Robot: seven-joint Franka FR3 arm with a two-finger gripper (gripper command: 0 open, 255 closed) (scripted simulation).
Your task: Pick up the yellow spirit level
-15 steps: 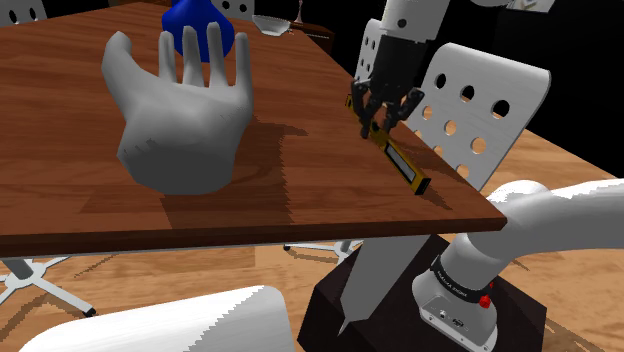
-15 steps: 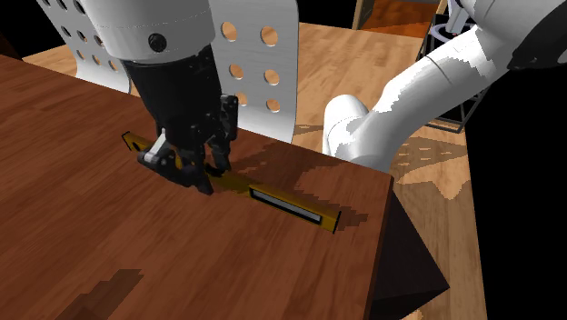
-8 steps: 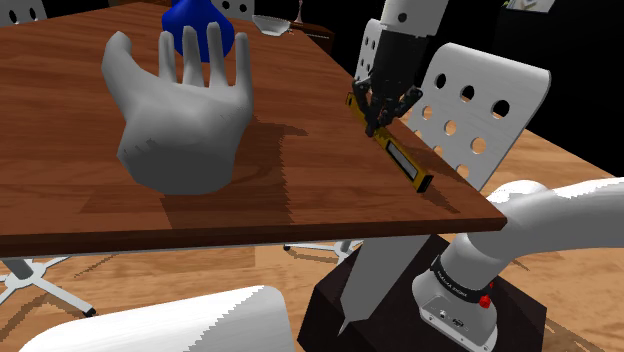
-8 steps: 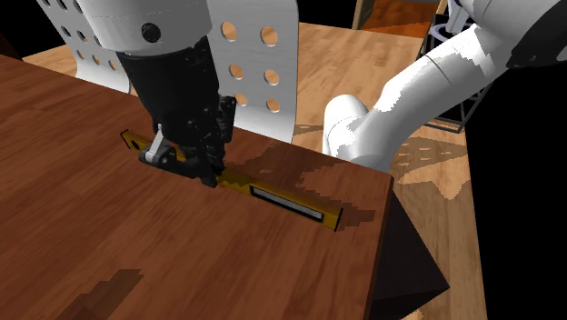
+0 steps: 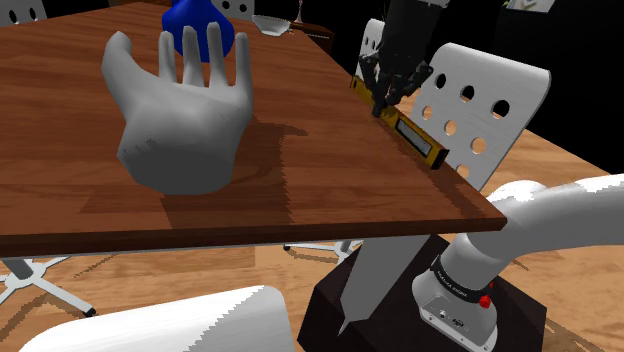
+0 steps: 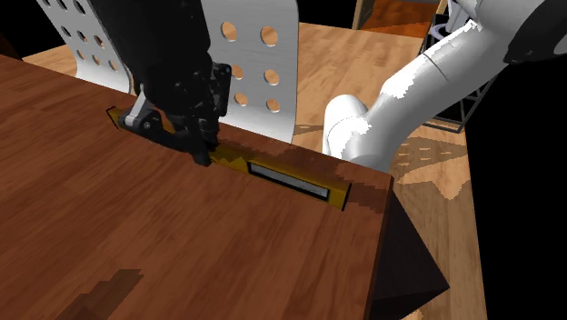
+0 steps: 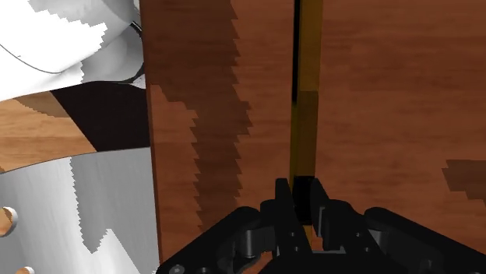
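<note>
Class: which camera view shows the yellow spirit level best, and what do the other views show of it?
The second exterior view: the spirit level is broadside, its long face, window and both ends visible, the claw clasping it. The shoulder view shows it smaller and foreshortened; the wrist view, its narrow edge running away.

Grey hand model (image 5: 185, 115) upright on wooden table (image 5: 300, 190); blue object (image 5: 190, 18) behind; perforated white chair (image 5: 525, 90) beside table.
</note>
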